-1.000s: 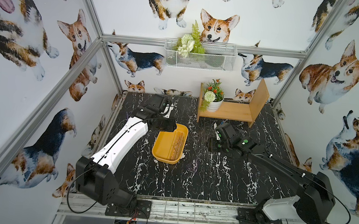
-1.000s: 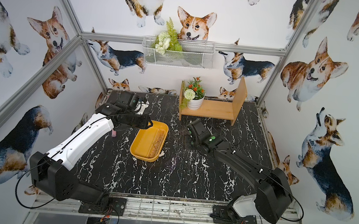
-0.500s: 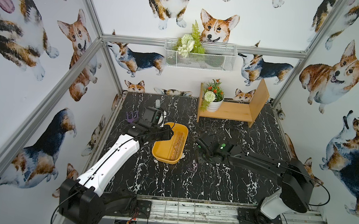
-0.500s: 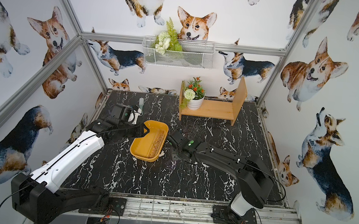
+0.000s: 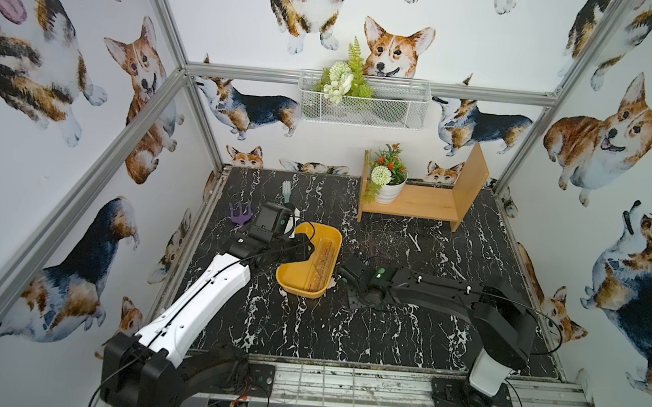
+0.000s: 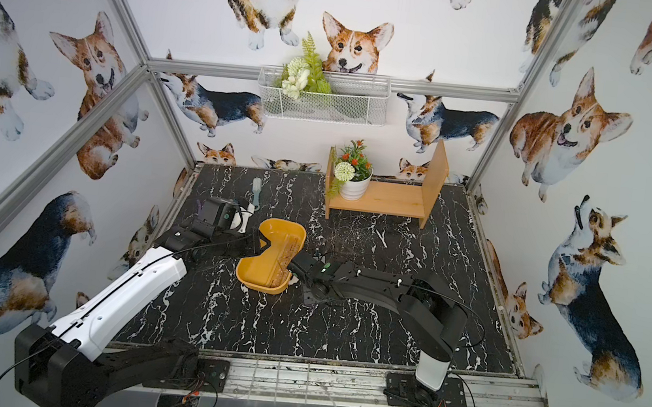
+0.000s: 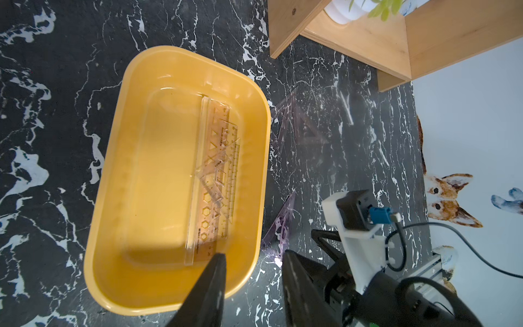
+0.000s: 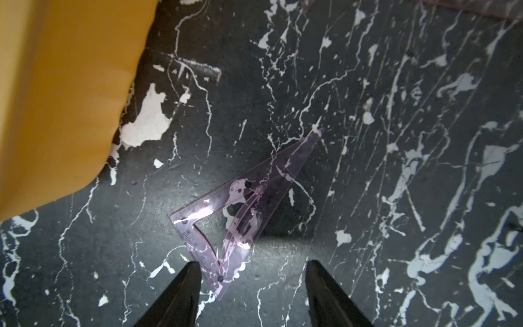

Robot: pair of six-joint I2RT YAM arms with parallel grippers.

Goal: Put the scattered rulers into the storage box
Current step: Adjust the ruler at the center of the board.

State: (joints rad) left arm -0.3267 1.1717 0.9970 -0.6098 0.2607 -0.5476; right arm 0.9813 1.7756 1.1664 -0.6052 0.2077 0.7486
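The yellow-orange storage box [image 5: 295,277] [image 6: 254,276] [image 7: 158,170] sits left of the table's middle, and several clear rulers [image 7: 218,181] lie along one side of its floor. My left gripper [image 7: 254,257] [image 5: 304,247] hangs open and empty over the box's rim, one finger inside the rim line and one outside. A clear purplish triangular set square [image 8: 240,209] [image 7: 280,226] lies flat on the table beside the box. My right gripper [image 8: 252,264] [image 5: 344,272] is open low over it, the square's near corner lying between the fingers. A second set square [image 7: 297,124] lies farther off.
A wooden shelf [image 5: 419,204] with a potted plant [image 5: 386,180] stands at the back right. A purple toy fork [image 5: 240,214] and a pale blue brush [image 5: 286,192] lie at the back left. A white wire basket [image 5: 362,101] hangs on the back wall.
My right gripper has travelled left toward the box, come down over the set square and opened a little wider. My left gripper has drifted toward the front, over the box's left rim.
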